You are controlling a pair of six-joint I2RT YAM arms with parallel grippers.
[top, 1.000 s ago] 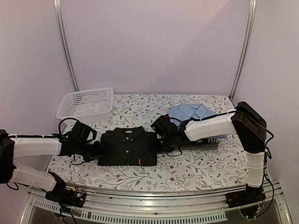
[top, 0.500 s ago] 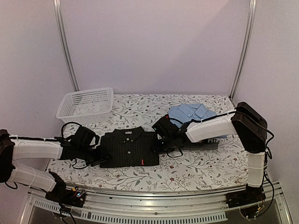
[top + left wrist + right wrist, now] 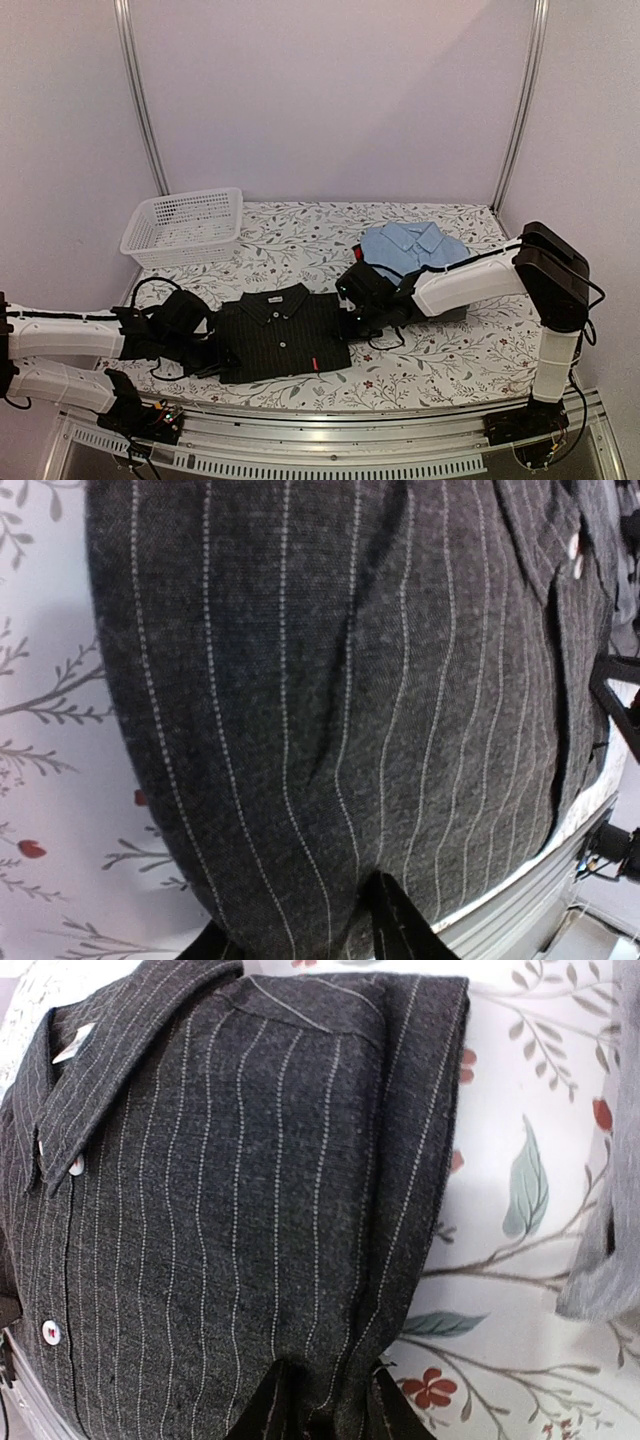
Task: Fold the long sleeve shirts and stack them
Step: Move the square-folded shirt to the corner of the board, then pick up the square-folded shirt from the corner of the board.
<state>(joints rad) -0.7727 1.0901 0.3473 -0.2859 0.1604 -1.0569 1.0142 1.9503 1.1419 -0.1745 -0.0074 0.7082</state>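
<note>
here the left claw (image 3: 305,938) is partly open and opening at one side edge of the folded black pinstriped shirt (image 3: 282,335), and the right claw (image 3: 325,1408) is partly open and opening at the opposite edge, so the shirt lies between them. the light blue shirt (image 3: 410,245) sits just behind the right claw.
</note>
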